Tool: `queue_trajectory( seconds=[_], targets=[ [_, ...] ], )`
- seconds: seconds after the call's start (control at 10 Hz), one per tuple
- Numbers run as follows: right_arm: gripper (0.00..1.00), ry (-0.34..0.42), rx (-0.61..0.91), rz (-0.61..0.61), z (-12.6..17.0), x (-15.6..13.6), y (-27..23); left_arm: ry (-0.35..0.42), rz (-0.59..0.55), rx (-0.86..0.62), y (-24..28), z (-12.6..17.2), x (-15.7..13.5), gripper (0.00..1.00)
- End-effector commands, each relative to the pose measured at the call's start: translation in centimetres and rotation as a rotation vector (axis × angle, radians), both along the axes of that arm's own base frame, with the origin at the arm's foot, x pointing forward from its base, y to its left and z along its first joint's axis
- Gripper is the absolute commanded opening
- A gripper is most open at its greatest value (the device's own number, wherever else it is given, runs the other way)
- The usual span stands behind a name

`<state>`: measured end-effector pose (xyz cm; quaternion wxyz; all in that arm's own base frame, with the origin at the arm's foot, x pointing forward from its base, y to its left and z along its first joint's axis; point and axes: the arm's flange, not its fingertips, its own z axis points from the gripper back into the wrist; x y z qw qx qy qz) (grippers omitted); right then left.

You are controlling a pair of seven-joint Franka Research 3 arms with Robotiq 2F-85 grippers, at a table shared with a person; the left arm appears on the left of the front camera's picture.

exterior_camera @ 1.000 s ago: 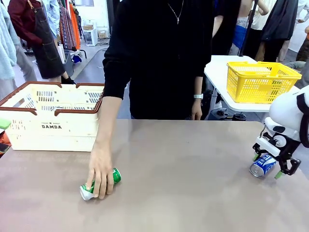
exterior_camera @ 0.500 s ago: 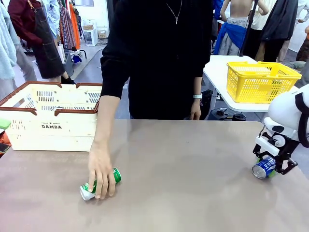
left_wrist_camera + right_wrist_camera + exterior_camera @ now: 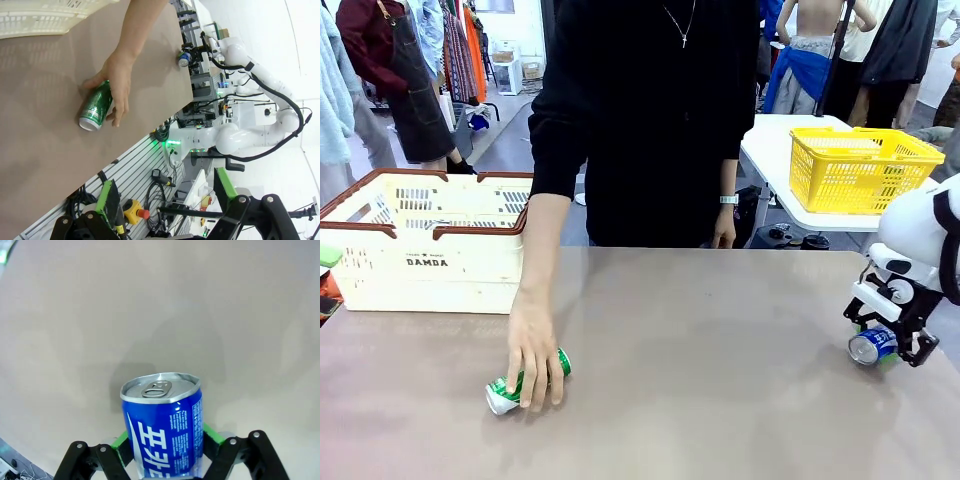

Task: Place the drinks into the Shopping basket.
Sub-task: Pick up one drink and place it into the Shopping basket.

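A blue drink can (image 3: 871, 345) with white lettering lies on its side near the table's right edge, its silver top toward the camera. My right gripper (image 3: 880, 350) is shut on it. In the right wrist view the green pads (image 3: 122, 442) press both sides of the blue can (image 3: 162, 432). A green can (image 3: 506, 388) lies on its side at front left under the person's hand (image 3: 534, 345). The cream Shopping basket (image 3: 430, 262) stands at the far left. In the left wrist view my left gripper (image 3: 164, 180) is open, well away from the green can (image 3: 96, 105).
The person stands at the far side of the table, one arm reaching down to the green can. A yellow mesh basket (image 3: 860, 168) sits on a white side table at the back right. Bare tabletop (image 3: 720, 340) lies between the two cans.
My right gripper's jaws have shut on the blue can, which turned its top more toward the camera. The person's hand stays on the green can.
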<state>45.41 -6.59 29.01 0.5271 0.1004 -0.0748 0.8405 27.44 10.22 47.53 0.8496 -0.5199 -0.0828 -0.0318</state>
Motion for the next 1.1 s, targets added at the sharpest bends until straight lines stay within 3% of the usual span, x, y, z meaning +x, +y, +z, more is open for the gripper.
queue_trajectory(
  seconds=[0.0,0.2,0.3,0.4,0.5,0.7,0.8,0.9,1.0],
  targets=[
    [0.0,0.008,0.016,-0.135,2.5,0.4,0.3,-0.002,0.012,-0.019,-0.3,0.0,-0.1,1.0],
    [0.0,0.082,-0.067,-0.431,7.6,-0.8,1.9,-0.002,0.012,-0.019,-0.3,0.0,-0.1,1.0],
    [0.0,0.161,-0.092,-0.571,10.3,-1.9,2.8,-0.002,0.012,-0.019,-0.3,0.0,-0.1,1.0],
    [0.0,0.302,-0.12,-0.689,12.2,-3.2,3.6,-0.002,0.012,-0.019,-0.3,0.0,-0.1,1.0],
    [0.0,0.344,-0.113,-0.822,13.2,-4.1,4.3,-0.002,0.012,-0.019,-0.3,0.0,-0.1,1.0],
    [0.0,0.348,-0.044,-0.873,12.9,-3.9,4.4,-0.002,0.012,-0.019,-0.3,0.0,-0.1,1.0],
    [0.0,0.268,-0.036,-0.821,12.3,-3.0,3.3,-0.002,0.012,-0.019,-0.3,0.0,-0.1,1.0],
    [0.0,0.347,-0.123,-0.843,12.9,-5.3,4.0,-0.002,0.012,-0.019,-0.3,0.0,-0.1,1.0],
    [0.0,0.347,-0.123,-0.843,12.9,-5.3,4.0,-0.002,0.012,-0.019,-0.3,0.0,-0.1,1.0]
  ],
)
